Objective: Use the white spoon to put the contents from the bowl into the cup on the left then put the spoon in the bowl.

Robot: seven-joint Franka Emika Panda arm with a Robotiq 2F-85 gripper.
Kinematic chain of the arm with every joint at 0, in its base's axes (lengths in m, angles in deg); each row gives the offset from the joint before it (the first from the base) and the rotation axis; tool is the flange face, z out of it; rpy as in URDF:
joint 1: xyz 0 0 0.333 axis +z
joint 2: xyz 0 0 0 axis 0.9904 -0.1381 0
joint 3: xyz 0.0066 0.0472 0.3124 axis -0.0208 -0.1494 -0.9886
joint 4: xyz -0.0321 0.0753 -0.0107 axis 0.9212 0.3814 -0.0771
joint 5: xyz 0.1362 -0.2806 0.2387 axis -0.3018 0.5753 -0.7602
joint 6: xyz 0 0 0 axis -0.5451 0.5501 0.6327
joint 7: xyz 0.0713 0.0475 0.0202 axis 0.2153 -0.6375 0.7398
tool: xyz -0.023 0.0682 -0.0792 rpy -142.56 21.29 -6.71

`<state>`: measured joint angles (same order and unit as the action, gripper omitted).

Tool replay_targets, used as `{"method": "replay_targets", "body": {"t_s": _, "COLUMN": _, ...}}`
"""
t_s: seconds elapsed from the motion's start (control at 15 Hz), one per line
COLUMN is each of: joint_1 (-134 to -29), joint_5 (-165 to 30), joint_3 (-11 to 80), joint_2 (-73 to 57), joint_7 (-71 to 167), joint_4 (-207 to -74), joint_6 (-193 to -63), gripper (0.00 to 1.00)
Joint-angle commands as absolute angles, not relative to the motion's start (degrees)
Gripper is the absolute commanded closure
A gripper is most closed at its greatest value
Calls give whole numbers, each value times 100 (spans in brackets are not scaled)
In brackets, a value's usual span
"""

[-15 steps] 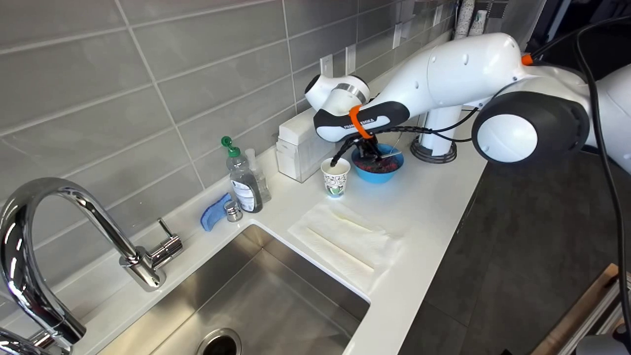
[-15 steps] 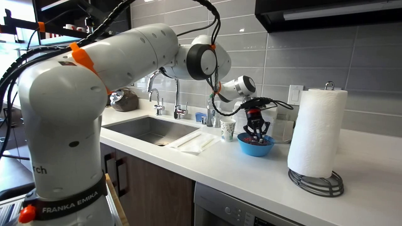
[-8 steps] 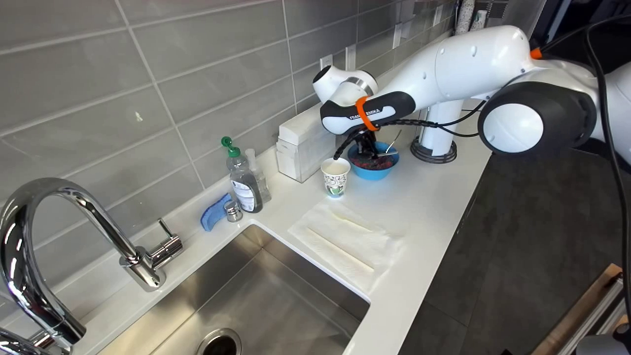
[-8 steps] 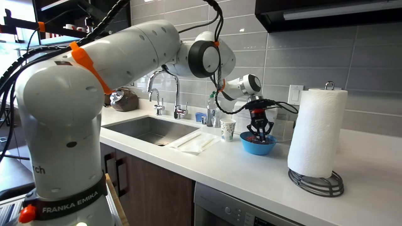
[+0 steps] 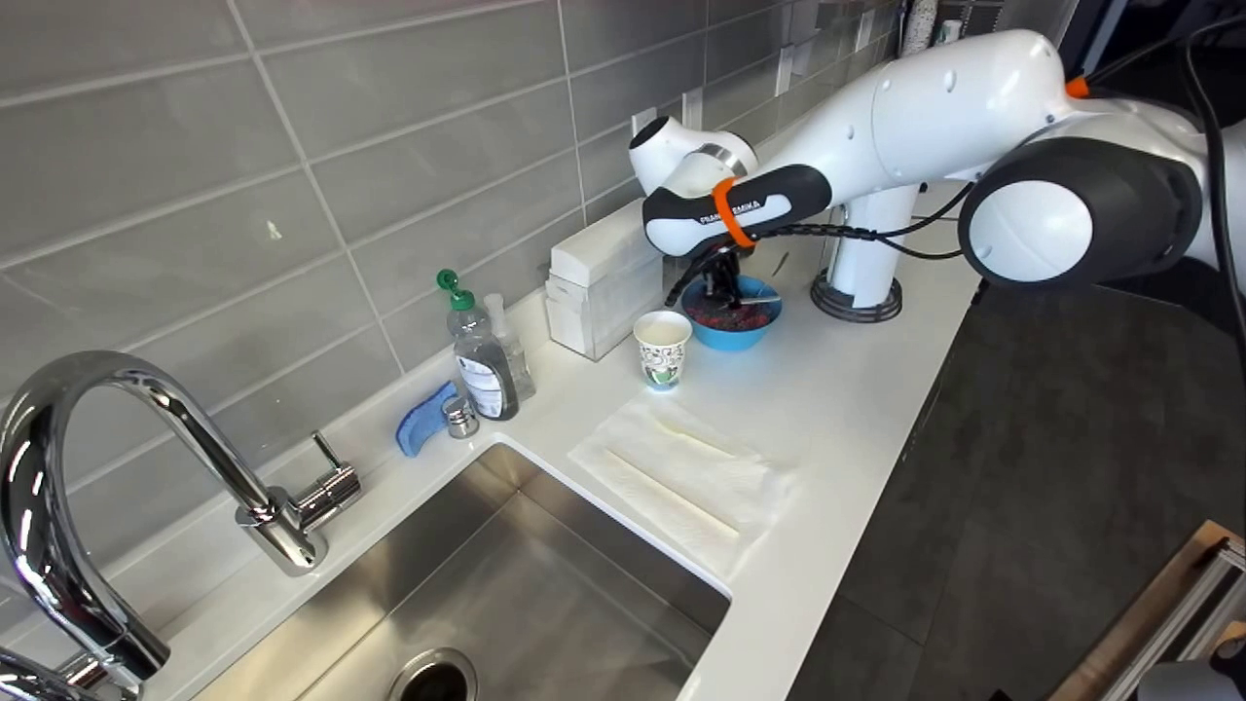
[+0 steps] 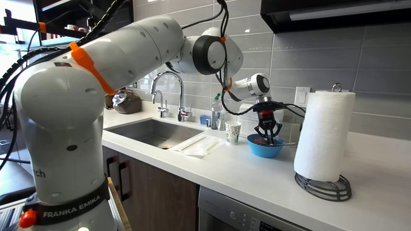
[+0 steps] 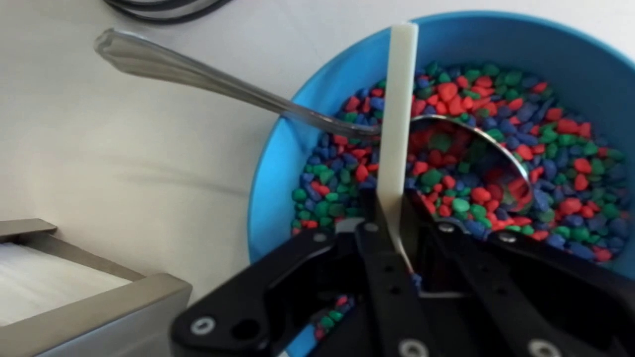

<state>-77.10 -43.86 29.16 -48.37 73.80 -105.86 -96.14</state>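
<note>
Low over a round blue bowl [image 7: 272, 196] on a pale bench [image 6: 224, 171], a black pincer [image 7: 391, 201] is clamped on the handle of a white spoon [image 7: 398, 109]. Red, green and blue pebbles [image 7: 565, 173] cover the bottom of the bowl. The white spoon's scoop is hidden under the pincer, so whether it carries anything cannot be told. Just beside the bowl, to its left in both exterior views, a printed white cup [image 5: 663, 352] stands upright; how full it is does not show.

The likeliest trouble is a metal spoon [image 7: 213, 81] lying among the pebbles, its handle sticking out past the rim. In the wrist view, the white handle passes in front of it; whether the two touch is unclear. A sweep or lift here could snag the metal spoon, flick pebbles out or drag the bowl along. The white handle is thin, so pushing against the pebbles might twist it in the pincer's hold and tip the scoop. With the pincer this low, it could also knock the bowl's wall. At the cup, the risk would be one of aim: its mouth is narrower than the bowl, so a hasty tilt would probably scatter pebbles on the bench, and a bump could topple the cup, which looks light.
</note>
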Motion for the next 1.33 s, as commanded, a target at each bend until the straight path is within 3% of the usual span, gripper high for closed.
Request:
{"method": "replay_targets", "body": {"t_s": 0.0, "joint_1": -7758, "joint_5": -4649, "joint_3": 2961, "joint_2": -4494, "joint_7": 7327, "joint_4": -11076, "joint_6": -10054, "gripper": 96}}
{"method": "replay_targets", "body": {"t_s": 1.27, "joint_1": -7987, "joint_5": -5036, "joint_3": 2880, "joint_2": -3328, "joint_7": 7436, "joint_4": -12841, "joint_6": -11114, "gripper": 96}}
